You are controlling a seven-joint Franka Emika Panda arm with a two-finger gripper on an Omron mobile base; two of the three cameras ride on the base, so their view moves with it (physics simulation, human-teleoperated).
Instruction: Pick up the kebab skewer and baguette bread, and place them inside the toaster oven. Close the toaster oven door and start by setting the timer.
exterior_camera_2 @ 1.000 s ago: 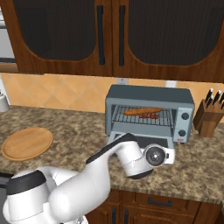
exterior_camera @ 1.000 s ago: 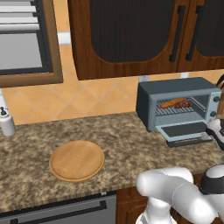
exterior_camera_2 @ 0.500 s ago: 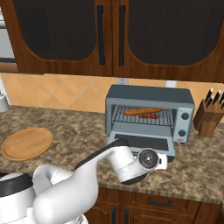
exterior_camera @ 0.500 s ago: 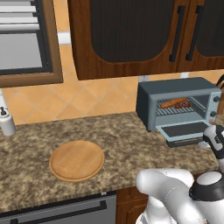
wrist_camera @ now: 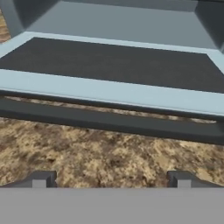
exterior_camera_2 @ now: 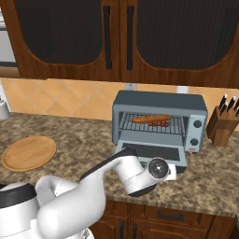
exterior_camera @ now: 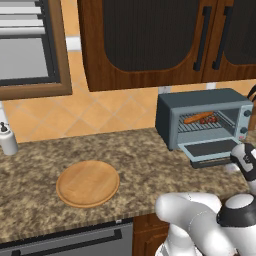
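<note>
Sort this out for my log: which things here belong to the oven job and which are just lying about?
Job: oven, open door, baguette and skewer on its rack, open hand before the door's handle.
Lying about: wooden plate, knife block, white bottle.

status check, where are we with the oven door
Pincer open, low in front of the door handle. Toaster oven door down; baguette bread and kebab skewer on rack.

Even, soft light (rendered, coarse).
</note>
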